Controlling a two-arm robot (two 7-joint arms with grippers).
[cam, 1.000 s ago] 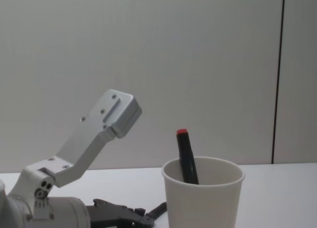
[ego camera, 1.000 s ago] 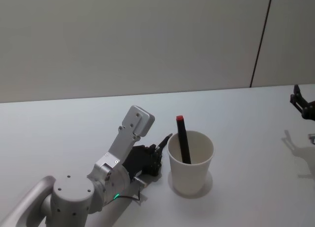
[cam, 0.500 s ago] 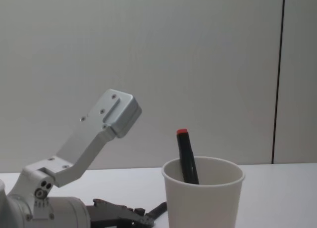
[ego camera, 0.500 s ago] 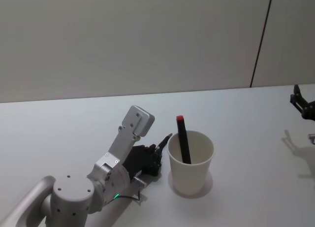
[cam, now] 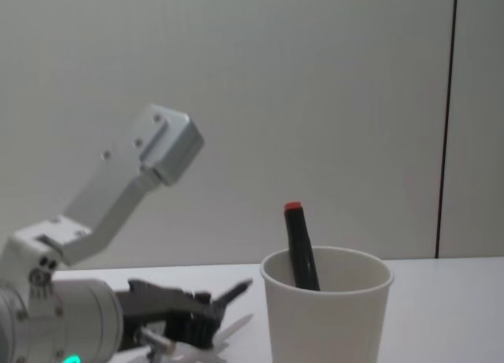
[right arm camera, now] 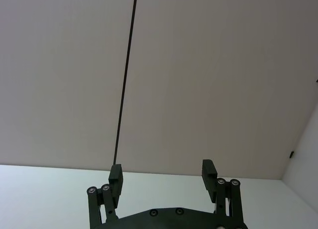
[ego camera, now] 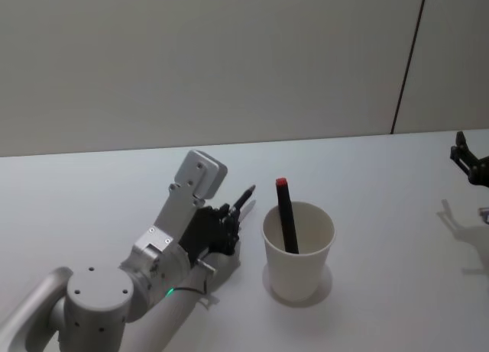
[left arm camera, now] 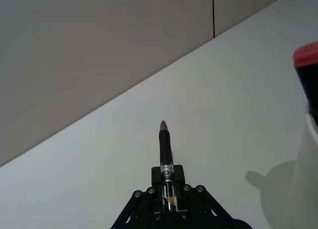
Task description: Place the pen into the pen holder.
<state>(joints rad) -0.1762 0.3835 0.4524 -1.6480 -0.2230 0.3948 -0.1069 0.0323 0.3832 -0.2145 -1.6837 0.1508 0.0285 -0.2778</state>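
Left gripper [ego camera: 228, 218] low over the white table [ego camera: 382, 184], jaws clamped on the dark pen [ego camera: 244, 196], tip raised, just left of the pen holder's [ego camera: 298, 268] rim, red-capped marker [ego camera: 285, 214] leaning inside, open tabletop beyond, right gripper [ego camera: 472, 163] at the far right edge, jaws spread.

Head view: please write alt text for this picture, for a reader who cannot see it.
The left end effector, low over a white table, grips a pen just left of a paper cup. A black marker with a red cap leans inside the cup; the right end effector sits at the right edge.
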